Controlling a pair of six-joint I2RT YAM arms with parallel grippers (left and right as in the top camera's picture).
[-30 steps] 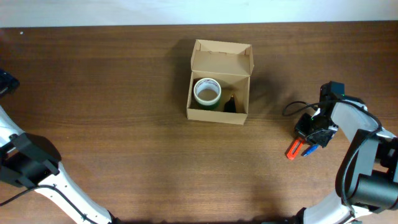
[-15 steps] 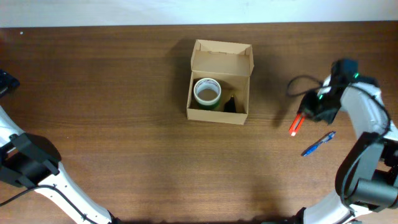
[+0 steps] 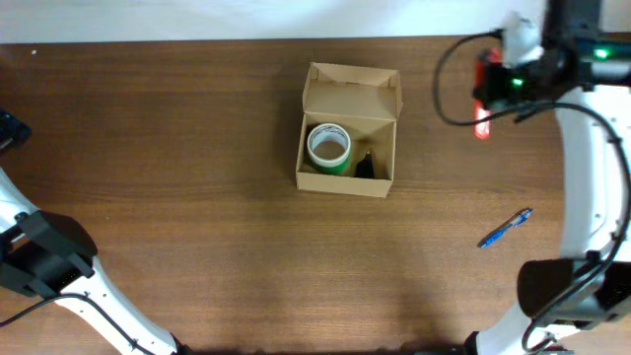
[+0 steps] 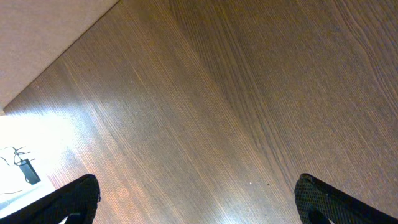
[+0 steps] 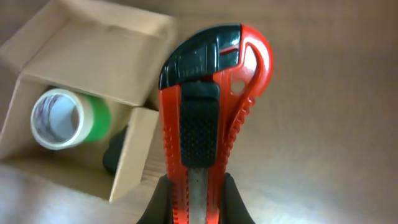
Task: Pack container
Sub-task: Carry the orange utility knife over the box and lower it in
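Sitting open on the table (image 3: pixel 197 247), the container (image 3: pixel 347 179) lies well apart from the right gripper (image 5: pixel 194 202), off to its left and a little nearer the robot. Its flap lid (image 3: pixel 351 94) stands up at the far edge. Inside are a green tape roll (image 3: pixel 328 146) on the side farther from that gripper and a small dark object (image 3: pixel 365 166) on the nearer side; what the dark object is cannot be told.

The right gripper is clamped around a red-and-black utility knife (image 5: pixel 211 106), its fingers (image 5: pixel 235 199) pressed against both sides of the handle. In the right wrist view the knife points away from the gripper, with the box beyond it and to the left.

A blue pen (image 3: pixel 506 228) lies on the table, closer to the robot than the right gripper and apart from it.

The left gripper (image 4: pixel 196 202) hangs over bare wood, its fingers (image 4: pixel 74 198) spread wide with nothing between them.
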